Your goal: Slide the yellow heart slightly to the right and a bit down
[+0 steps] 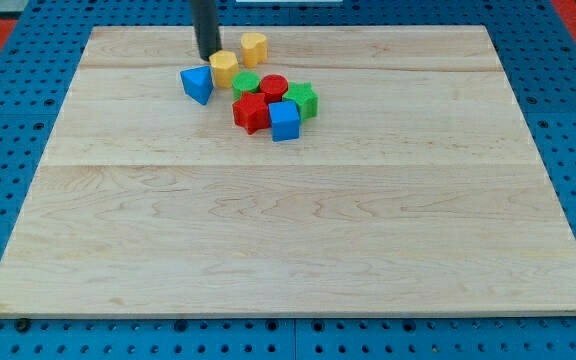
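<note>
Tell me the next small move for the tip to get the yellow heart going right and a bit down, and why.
Probably lift my tip around to the upper left of the yellow heart. Right now it sits beside the other yellow block, left of and below the heart, so pushing from here would shove that block instead.

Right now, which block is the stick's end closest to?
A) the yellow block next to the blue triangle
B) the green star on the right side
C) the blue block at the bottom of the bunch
A: my tip sits at the upper left edge of the yellow block, which lies just right of the blue triangle; the other yellow block and the rest of the bunch lie farther to the view's right.
</note>
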You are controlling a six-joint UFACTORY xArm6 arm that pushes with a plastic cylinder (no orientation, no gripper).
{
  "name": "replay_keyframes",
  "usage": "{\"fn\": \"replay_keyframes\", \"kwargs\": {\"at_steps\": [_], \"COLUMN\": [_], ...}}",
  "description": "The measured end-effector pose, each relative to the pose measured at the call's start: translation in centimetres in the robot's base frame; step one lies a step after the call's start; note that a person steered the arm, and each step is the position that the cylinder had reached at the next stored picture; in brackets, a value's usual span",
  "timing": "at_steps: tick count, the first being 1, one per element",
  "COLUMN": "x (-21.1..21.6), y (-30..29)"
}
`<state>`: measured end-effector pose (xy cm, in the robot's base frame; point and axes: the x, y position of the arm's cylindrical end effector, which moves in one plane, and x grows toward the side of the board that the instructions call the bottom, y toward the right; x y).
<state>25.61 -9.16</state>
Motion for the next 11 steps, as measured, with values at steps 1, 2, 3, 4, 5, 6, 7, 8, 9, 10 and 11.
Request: {"fn": "replay_keyframes", "kwargs": {"at_steps": [1, 2, 3, 4, 5, 6, 7, 8, 9, 10, 11], "x": [0.3, 0.3, 0.1, -4.2, -6.1, -4.2, -1.1, 1.6, 0.7, -1.5, -0.7], "y": [3.1, 5.7, -0.9, -1.9, 3.6, 7.2, 7.4, 8.8, 9.8, 15.0, 18.4]}}
